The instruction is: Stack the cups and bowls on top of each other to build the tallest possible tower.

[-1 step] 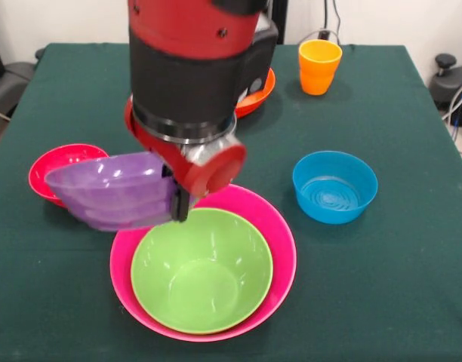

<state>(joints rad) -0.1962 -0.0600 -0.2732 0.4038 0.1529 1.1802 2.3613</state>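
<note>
Front view has the red and black arm's gripper [178,204] clamped on the rim of a glossy purple plastic bowl [110,190], holding it tilted in the air, partly over the left rim of the huge pink plastic bowl [280,241]. A big lime green bowl [201,271] sits nested inside the pink one near the bench's front edge. Small red bowl [61,167] sits toward the left edge, small blue bowl [335,186] toward the right, orange plastic tumbler [318,66] near the back edge, orange bowl [260,94] mostly hidden behind the arm.

A green-clothed table [412,286] is carrying a pink bowl [280,241], blue bowl [335,187], red bowl [53,167], orange bowl [260,94] and orange cup [318,66].
</note>
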